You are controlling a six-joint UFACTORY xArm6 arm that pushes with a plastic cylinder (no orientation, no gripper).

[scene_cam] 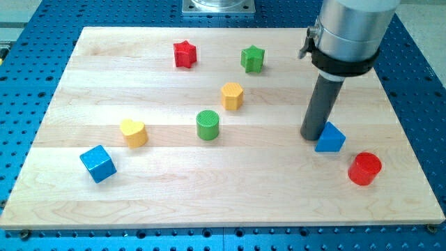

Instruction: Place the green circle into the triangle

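Note:
The green circle [208, 124] is a short green cylinder near the middle of the wooden board [139, 209]. The blue triangle [329, 138] lies at the view's right. My tip [311, 136] rests on the board, touching or just beside the blue triangle's left edge. The tip is far to the right of the green circle, about a quarter of the board's width away.
A red cylinder [364, 169] sits below and right of the blue triangle. A yellow hexagon [232, 95] is above and right of the green circle. A green star [253, 58] and red star [185, 54] are near the top. A yellow heart [133, 132] and blue cube [97, 163] are at the left.

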